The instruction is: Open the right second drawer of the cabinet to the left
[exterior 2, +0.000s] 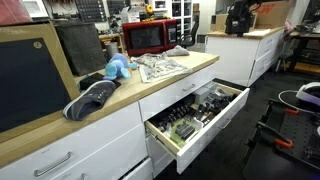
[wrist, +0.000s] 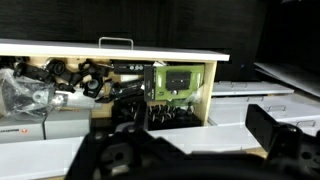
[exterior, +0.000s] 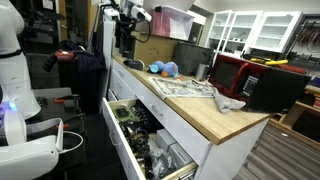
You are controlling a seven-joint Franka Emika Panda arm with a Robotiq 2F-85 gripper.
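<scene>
The drawer (exterior 2: 214, 127) stands pulled far out of the white cabinet (exterior 2: 100, 135) with the wooden top. Dark jumbled tools and a green package (wrist: 180, 80) fill it. In an exterior view the drawer (exterior: 117, 131) juts out below the butcher-block top (exterior: 195, 108). The wrist view looks down into it, with its white front edge (wrist: 110, 52) and silver bar handle (wrist: 115, 42) at the top. My gripper (wrist: 195, 125) hangs over the drawer's right end, open, with nothing between its dark fingers (wrist: 264, 126). Both exterior views show the gripper.
On the top lie a red microwave (exterior 2: 150, 37), a blue plush toy (exterior 2: 118, 68), newspaper (exterior 2: 158, 68) and a grey shoe (exterior 2: 92, 98). A grey cloth (exterior: 228, 100) lies near the microwave (exterior: 255, 80). A black stand (exterior 2: 285, 140) is on the floor beside the drawer.
</scene>
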